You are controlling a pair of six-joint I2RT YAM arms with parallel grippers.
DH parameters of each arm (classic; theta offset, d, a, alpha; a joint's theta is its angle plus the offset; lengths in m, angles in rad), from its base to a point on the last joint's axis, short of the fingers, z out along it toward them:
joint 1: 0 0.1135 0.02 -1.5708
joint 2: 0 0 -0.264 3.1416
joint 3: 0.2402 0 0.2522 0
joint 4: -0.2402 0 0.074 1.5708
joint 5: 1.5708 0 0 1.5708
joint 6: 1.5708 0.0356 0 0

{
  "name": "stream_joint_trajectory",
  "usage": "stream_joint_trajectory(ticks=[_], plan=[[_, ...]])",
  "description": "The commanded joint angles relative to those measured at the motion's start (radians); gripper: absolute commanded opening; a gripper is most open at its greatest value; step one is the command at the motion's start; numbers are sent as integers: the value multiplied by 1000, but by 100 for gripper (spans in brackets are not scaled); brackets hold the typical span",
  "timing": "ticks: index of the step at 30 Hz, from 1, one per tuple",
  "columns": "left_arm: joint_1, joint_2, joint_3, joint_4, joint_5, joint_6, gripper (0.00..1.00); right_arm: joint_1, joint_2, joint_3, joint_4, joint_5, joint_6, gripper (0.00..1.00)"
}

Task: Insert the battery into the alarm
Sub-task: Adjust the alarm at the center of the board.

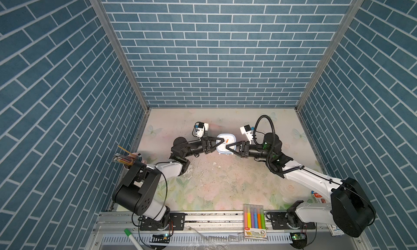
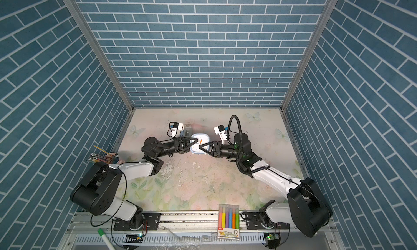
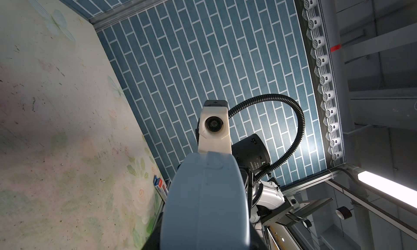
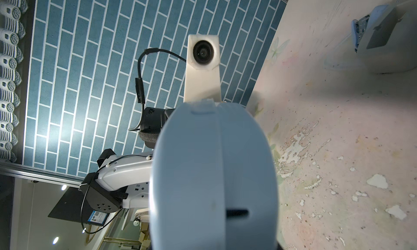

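Observation:
The light-blue alarm (image 1: 231, 138) is face up at mid-table, its white dial and orange hands showing in both top views. My left gripper (image 1: 222, 143) comes in from the left and is shut on the alarm's left part. From the right, my right gripper (image 1: 228, 146) is shut on the alarm's other part. Its blue edge with the seam fills the left wrist view (image 3: 203, 203) and the right wrist view (image 4: 212, 181), where a dark slot shows. The alarm is held up off the table. The battery is out of view.
A grey boxy device (image 2: 187, 130) stands just behind the left wrist and also shows in the right wrist view (image 4: 381, 32). A highlighter pack (image 1: 254, 221) lies on the front rail. A pencil holder (image 1: 127, 159) stands at the left wall and a small box (image 1: 318, 197) at the right.

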Motion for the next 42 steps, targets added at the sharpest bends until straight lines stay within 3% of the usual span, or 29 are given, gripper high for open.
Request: stream_joint_trajectory(ticks=[1,7,13,15,20,25,28,36,42], plan=[[-17,5,5,36,7,24,29,6,-12,30,-83,49,-31,23],[-16,31,-1,32,-8,22,22,-3,-77,63,-315,135,-150,68],[-17,58,-2,27,-26,20,16,-24,-190,58,-516,263,-256,93],[-15,68,-5,25,-32,21,15,-36,-229,65,-608,328,-290,95],[-15,90,-26,-62,-72,73,16,-107,-328,83,-932,623,-335,95],[-20,73,-25,-575,-199,305,20,-168,-342,81,-1126,790,-307,93],[-34,92,-17,-740,-253,388,21,-177,-344,59,-1133,791,-291,91],[-48,265,-27,-622,-251,324,19,-184,-336,47,-1116,764,-281,90],[-55,271,-4,-702,-285,378,20,-190,-339,44,-1106,741,-285,90]])
